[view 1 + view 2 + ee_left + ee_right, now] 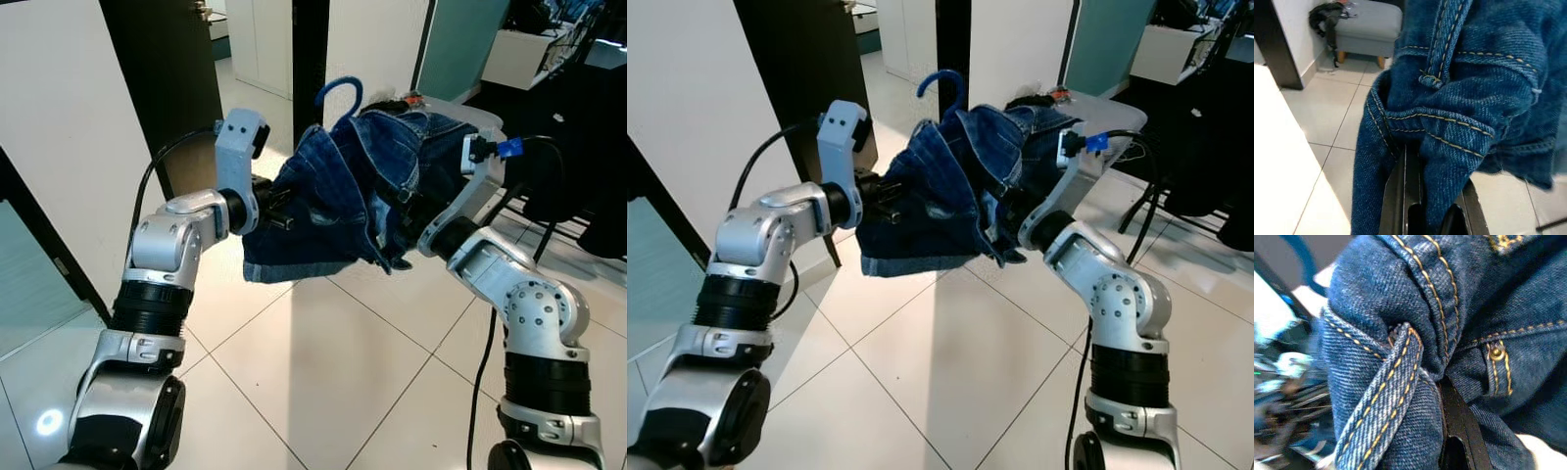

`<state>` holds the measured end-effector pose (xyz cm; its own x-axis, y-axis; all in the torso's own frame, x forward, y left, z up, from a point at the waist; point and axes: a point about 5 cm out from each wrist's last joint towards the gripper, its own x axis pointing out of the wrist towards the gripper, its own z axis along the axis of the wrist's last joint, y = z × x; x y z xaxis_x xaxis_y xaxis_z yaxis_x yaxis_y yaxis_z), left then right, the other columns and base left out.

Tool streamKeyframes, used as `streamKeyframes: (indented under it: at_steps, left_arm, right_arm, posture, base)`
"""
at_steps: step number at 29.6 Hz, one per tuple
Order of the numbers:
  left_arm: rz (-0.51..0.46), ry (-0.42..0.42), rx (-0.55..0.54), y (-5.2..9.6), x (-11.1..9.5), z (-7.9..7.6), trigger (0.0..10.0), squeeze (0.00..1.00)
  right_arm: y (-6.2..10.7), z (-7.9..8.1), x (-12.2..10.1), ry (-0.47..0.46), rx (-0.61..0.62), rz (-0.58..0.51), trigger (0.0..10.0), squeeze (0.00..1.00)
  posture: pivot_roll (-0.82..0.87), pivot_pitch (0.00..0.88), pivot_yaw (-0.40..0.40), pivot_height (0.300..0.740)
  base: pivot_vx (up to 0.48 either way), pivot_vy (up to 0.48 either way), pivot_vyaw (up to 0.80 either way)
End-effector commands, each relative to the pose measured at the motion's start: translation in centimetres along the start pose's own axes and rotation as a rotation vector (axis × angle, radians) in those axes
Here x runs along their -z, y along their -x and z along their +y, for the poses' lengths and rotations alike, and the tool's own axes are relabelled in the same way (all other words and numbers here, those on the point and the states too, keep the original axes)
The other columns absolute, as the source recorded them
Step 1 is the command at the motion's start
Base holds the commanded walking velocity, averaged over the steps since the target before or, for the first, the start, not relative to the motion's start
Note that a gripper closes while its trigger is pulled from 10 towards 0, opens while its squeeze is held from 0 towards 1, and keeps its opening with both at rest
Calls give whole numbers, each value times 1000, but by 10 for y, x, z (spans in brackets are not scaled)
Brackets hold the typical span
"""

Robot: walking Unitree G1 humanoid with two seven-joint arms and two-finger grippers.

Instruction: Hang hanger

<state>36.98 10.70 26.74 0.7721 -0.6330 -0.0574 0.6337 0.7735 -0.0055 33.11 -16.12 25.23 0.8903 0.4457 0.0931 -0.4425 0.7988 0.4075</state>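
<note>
Hanging between the two raised arms, bunched blue jeans (343, 191) sit above the white tiled floor (323, 362), with a grey stool (1369, 22) at the far side. Left gripper (279, 206) and right gripper (416, 211) are both buried in denim, each clenched on the jeans. Blue hanger hook (338, 96) pokes up from the top
</note>
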Motion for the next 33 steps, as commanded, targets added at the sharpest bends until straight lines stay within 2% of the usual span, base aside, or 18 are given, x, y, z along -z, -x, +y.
streamKeyframes:
  at_steps: [1,3,4,7,10,15,16,19,20,21,23,24,27,29,30,31,32,33]
  left_arm:
    - [-76,-64,37,6,-16,-2,10000,0]
    - [-79,-78,40,7,-17,-1,10000,0]
    - [-78,-83,34,10,-18,2,10000,0]
    - [-85,-106,14,17,-22,13,10000,0]
    - [-87,-117,-5,23,-25,23,10000,0]
    - [-75,-130,-34,28,-24,33,10000,0]
    - [-75,-130,-34,28,-24,33,10000,0]
    - [-58,-153,-41,29,-21,36,10000,0]
    - [-58,-153,-41,29,-21,36,10000,0]
    - [-39,-182,-39,29,-18,37,10000,0]
    - [-39,-182,-39,29,-18,37,10000,0]
    - [-9,-230,-31,29,-13,37,10000,0]
    - [21,-274,-24,29,-7,37,10000,0]
    - [67,-315,6,29,1,36,10000,0]
    - [73,-354,67,31,3,32,10000,0]
    - [73,-354,67,31,3,32,10000,0]
    - [79,-393,132,34,4,27,10000,0]
    - [83,-432,188,37,5,22,10000,0]
  right_arm:
    - [1,-7,6,16,38,24,10000,43]
    - [4,-13,4,17,66,16,10000,43]
    - [7,-19,2,18,92,10,10000,1000]
    - [20,-31,-2,65,116,31,10000,1000]
    - [32,-33,-6,134,69,69,10000,1000]
    - [53,-23,-14,249,-106,100,10000,1000]
    - [53,-23,-14,249,-106,100,10000,1000]
    - [78,-4,-23,371,-325,102,10000,1000]
    - [78,-4,-23,371,-325,102,10000,1000]
    - [89,5,-32,385,-418,62,10000,1000]
    - [89,5,-32,385,-418,62,10000,1000]
    - [100,13,-45,394,-502,0,10000,1000]
    - [110,20,-57,387,-570,-64,10000,1000]
    - [126,33,-81,367,-700,-204,10000,1000]
    - [129,30,-89,409,-672,-219,10000,969]
    - [129,30,-89,409,-672,-219,10000,969]
    - [129,24,-93,454,-628,-206,10000,145]
    - [129,19,-95,487,-591,-179,10000,145]
  posture:
    - [-6,80,5,740]
    - [-6,80,5,740]
    - [-7,80,4,740]
    - [-6,84,2,740]
    - [-6,86,2,740]
    - [-10,89,3,740]
    - [-10,89,3,740]
    - [-13,89,3,740]
    - [-13,89,3,740]
    - [-14,89,1,740]
    - [-14,89,1,740]
    - [-15,88,1,740]
    - [-18,87,1,740]
    - [-19,83,1,740]
    - [-20,79,3,740]
    - [-20,79,3,740]
    - [-19,76,3,740]
    - [-19,76,3,740]
  base:
    - [0,0,0]
    - [0,0,0]
    - [0,0,0]
    - [0,0,0]
    - [0,0,0]
    - [0,0,0]
    - [0,0,0]
    - [0,0,0]
    - [0,0,0]
    - [0,0,0]
    - [0,0,0]
    - [0,0,0]
    - [0,0,0]
    - [0,0,0]
    - [0,0,0]
    - [0,0,0]
    - [0,0,0]
    - [0,0,0]
